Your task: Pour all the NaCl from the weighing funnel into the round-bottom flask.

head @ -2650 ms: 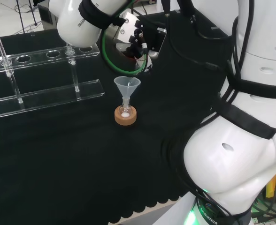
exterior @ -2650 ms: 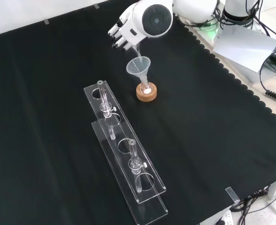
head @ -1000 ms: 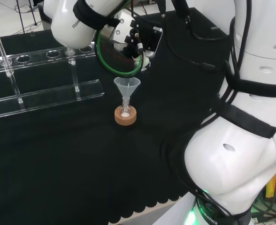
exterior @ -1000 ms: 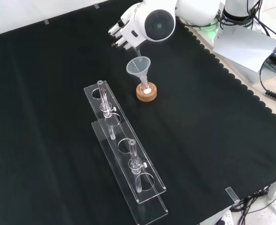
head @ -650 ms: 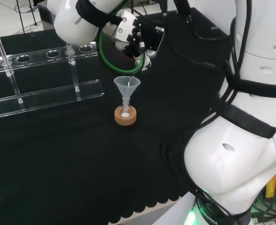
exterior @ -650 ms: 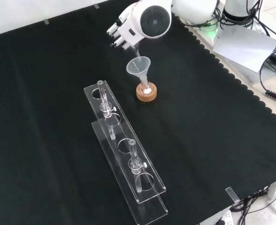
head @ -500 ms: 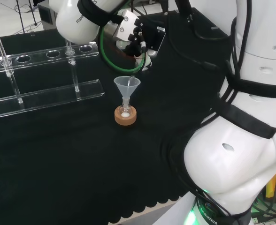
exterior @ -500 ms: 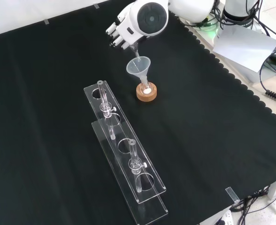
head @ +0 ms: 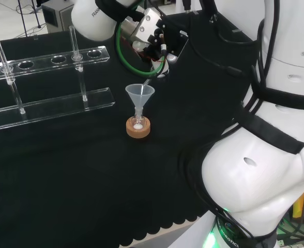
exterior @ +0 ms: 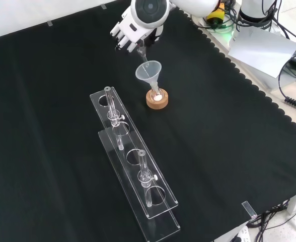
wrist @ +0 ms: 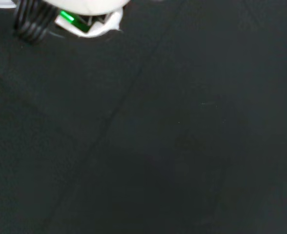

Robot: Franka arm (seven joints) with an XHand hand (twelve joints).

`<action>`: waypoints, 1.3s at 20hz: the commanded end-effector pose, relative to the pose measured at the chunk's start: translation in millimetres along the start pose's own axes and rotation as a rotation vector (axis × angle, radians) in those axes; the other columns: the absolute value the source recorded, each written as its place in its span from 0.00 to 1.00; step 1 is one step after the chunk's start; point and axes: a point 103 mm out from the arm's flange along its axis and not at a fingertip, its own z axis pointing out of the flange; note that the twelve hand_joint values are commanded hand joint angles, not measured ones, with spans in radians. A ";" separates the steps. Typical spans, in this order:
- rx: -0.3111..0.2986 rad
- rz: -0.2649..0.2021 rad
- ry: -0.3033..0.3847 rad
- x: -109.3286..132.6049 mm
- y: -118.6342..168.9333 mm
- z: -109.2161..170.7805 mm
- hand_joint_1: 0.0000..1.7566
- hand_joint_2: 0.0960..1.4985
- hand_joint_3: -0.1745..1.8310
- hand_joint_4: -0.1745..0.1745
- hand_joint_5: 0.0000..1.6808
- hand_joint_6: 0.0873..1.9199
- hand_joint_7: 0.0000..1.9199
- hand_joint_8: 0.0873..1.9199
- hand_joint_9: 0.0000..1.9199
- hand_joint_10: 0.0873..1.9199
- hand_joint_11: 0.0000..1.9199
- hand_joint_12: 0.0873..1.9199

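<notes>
A small round-bottom flask [head: 138, 124] [exterior: 157, 96] sits in a cork ring [head: 138, 130] [exterior: 157, 101] mid-cloth, with white powder at its bottom. A clear plastic funnel [head: 140, 93] [exterior: 148, 70] stands in its neck. My hand [head: 153, 37] [exterior: 130, 28] hovers above and behind the funnel, its fingers curled round a clear glass weighing funnel [head: 148, 80] [exterior: 143, 54]. The weighing funnel is tilted, with its thin stem reaching down to the plastic funnel's mouth. I cannot tell whether any powder is left in it.
A clear acrylic rack [head: 54, 106] [exterior: 138, 176] with upright glass tubes stands to the left of the flask in the head view and nearer the camera in the front view. The wrist view looks down on black cloth [wrist: 173, 146] and part of my hand.
The hand has hardly moved and is still over the plastic funnel. The weighing funnel's stem still points into the plastic funnel.
</notes>
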 end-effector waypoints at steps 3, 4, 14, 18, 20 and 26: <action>-0.024 -0.007 0.102 -6.2 3.3 13.0 0.62 0.40 0.47 1.00 0.68 0.47 0.25 0.32 0.43 0.22 0.29 0.61; -0.029 -0.007 0.125 -7.2 3.7 14.9 0.62 0.40 0.47 1.00 0.68 0.47 0.25 0.32 0.43 0.22 0.29 0.61; -0.062 -0.005 0.251 -20.8 6.5 30.3 0.62 0.40 0.47 1.00 0.68 0.47 0.26 0.32 0.43 0.22 0.29 0.61; -0.072 -0.002 0.289 -24.8 8.1 34.0 0.62 0.40 0.47 1.00 0.68 0.48 0.26 0.32 0.43 0.22 0.29 0.61; -0.076 0.001 0.318 -26.9 9.1 36.1 0.62 0.40 0.47 1.00 0.68 0.48 0.26 0.32 0.43 0.22 0.29 0.61; -0.089 0.001 0.366 -32.2 10.9 39.4 0.62 0.41 0.47 1.00 0.67 0.48 0.26 0.32 0.43 0.22 0.29 0.61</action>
